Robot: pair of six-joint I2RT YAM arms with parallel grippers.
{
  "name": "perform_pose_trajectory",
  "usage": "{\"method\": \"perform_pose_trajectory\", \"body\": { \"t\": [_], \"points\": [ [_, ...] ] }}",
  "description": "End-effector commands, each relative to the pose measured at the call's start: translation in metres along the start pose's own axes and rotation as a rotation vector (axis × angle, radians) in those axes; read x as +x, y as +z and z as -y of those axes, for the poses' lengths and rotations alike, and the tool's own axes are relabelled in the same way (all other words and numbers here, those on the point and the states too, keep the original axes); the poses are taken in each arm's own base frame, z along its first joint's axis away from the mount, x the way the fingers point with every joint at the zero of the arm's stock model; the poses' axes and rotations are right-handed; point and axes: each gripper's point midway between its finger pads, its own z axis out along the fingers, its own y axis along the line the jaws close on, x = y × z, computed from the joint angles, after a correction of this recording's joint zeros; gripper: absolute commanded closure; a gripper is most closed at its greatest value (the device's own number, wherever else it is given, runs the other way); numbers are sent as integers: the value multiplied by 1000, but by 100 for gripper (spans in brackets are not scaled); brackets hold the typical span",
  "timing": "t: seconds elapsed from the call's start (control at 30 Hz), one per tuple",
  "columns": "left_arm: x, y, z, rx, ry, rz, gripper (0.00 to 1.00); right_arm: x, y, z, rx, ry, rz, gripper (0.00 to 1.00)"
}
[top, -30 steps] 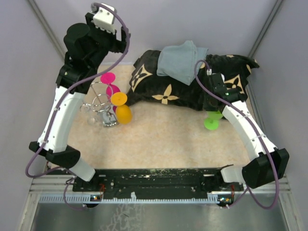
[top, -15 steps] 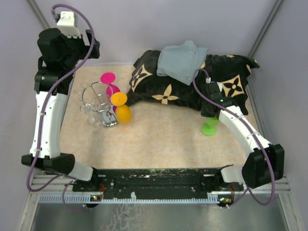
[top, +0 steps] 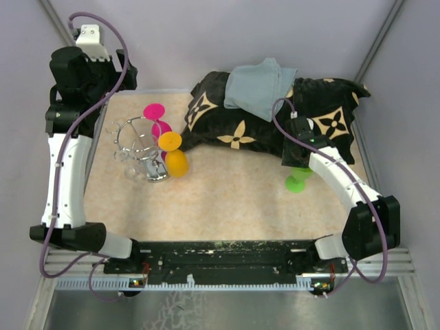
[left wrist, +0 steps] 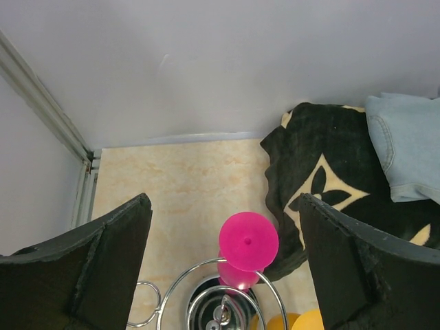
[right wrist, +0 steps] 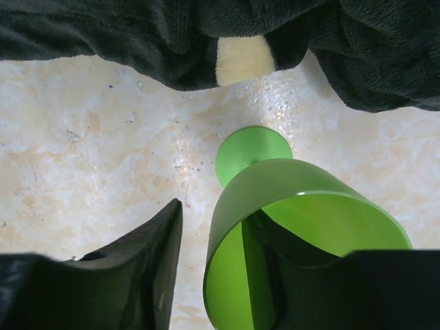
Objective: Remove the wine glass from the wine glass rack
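place: lab test cell | signs: plain grey walls (top: 289,27); metal corner struts (top: 380,38) — robot mounting rail (top: 227,256)

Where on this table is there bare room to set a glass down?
The widest bare patch is the near-middle tabletop, bordered by the orange glass, the green glass and the blanket. A smaller one lies between the rack and the back wall. Crowded: the rack's right side, by the pink glass.

Rack (left wrist: 203,309) — btm half cut off.
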Motion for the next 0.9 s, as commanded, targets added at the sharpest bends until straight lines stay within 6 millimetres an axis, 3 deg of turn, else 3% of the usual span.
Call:
{"method": "perform_pose_trajectory", "body": {
  "t": [0.0,0.17,0.33,0.57,0.7,0.73,0.87],
  "points": [
    [-3,-6,-4,-1,-20,12,8,-24,-16,-8,-48,28,73,56],
    [0,-7,-11,-24,-62,5,8,-39,-38,-12,-86,42,120,47],
    [8,-15,-31,-75,-153,1,8,-64,-75,-11,-111,65,205,44],
    [41,-30,-59,-137,-274,-53,8,-100,-128,-17,-187,75,304,44],
    [46,-38,-82,-195,-306,-54,8,-120,-150,-50,-320,86,324,44],
    [48,-43,-95,-217,-328,-53,8,-129,-165,-83,-380,40,331,43],
    [54,-47,-109,-234,-362,-60,8,-131,-170,-140,-545,46,294,43]
  ]
}}
